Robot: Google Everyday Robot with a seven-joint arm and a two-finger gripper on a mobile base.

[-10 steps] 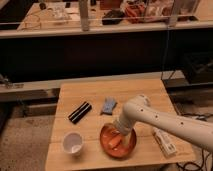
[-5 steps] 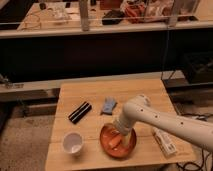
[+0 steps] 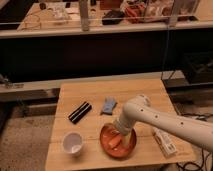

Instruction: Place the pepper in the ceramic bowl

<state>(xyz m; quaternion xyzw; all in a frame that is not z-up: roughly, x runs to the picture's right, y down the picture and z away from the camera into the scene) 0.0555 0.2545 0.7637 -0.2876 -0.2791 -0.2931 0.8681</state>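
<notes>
The ceramic bowl [image 3: 125,150], glossy orange-red and shallow, stands on the wooden table [image 3: 130,92], and everything else is placed from it. The pepper [image 3: 116,143] lies inside the bowl as a small light-orange piece, left of the bowl's centre and towards the side nearer the camera. The gripper [image 3: 120,132] is over the bowl's far half, low within the rim and just behind the pepper. It is wide open and does not hold the pepper; whether it touches it cannot be told (the white wrist covers that spot). The robot's white arm [image 3: 172,125] comes in from the right of the bowl. It bends at a rounded joint above and slightly right of the bowl's back rim, then slants down into the bowl. To the left of the bowl, near but not touching it, stands a small white cup [image 3: 73,143], upright with its mouth open to the camera. Behind the bowl and to its left lies a black oblong object [image 3: 80,112], set at a slant. Straight behind the bowl, between it and the table's far edge, is a small blue-grey item [image 3: 108,105]; what it is cannot be made out. To the right of the bowl, partly beneath the arm, a flat white packet [image 3: 164,143] lies on the table.
</notes>
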